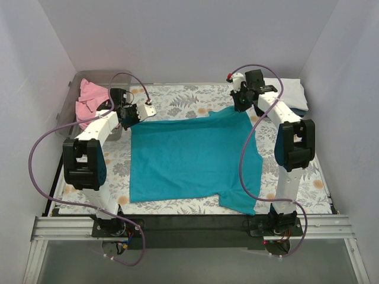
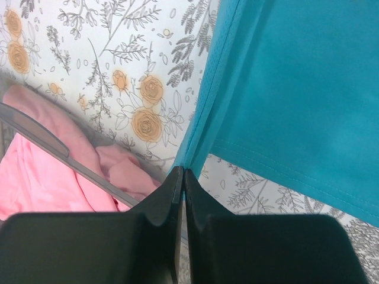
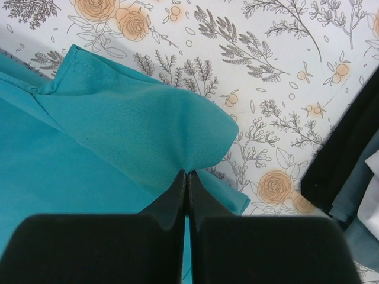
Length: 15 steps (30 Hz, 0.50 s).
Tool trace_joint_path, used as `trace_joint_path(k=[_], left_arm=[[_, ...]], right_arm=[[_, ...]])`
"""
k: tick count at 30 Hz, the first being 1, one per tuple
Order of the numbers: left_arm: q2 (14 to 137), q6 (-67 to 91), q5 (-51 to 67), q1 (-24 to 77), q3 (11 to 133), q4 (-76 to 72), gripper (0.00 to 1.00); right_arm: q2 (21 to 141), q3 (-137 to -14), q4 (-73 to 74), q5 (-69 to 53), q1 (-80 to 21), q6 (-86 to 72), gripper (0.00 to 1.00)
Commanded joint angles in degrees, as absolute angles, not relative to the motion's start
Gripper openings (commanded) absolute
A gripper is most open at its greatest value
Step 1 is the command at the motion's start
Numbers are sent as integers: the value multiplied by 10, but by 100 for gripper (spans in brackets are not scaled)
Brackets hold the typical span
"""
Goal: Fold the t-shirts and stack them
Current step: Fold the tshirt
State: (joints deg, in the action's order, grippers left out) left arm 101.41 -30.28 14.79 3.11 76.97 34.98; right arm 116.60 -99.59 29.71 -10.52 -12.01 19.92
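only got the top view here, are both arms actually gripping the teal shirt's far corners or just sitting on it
Observer: The left wrist view shows the left end effector shut, with the edge of the teal t-shirt drawn into a narrow fold and pinched at its tips.
Operator: ok and the other side
Observer: The right wrist view shows the right end effector shut as well, clamped on a bunched corner of the same shirt, with the stitched hem showing just beyond it.
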Motion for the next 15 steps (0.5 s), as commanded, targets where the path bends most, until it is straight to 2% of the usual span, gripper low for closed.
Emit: trace_joint_path(k=[1, 15], left_arm=[[962, -320, 162, 29, 755, 375, 0], [941, -313, 142, 46, 671, 417, 0]], right_arm=[[1114, -972, 284, -114, -117, 207, 1], [1090, -879, 284, -116, -117, 226, 1]])
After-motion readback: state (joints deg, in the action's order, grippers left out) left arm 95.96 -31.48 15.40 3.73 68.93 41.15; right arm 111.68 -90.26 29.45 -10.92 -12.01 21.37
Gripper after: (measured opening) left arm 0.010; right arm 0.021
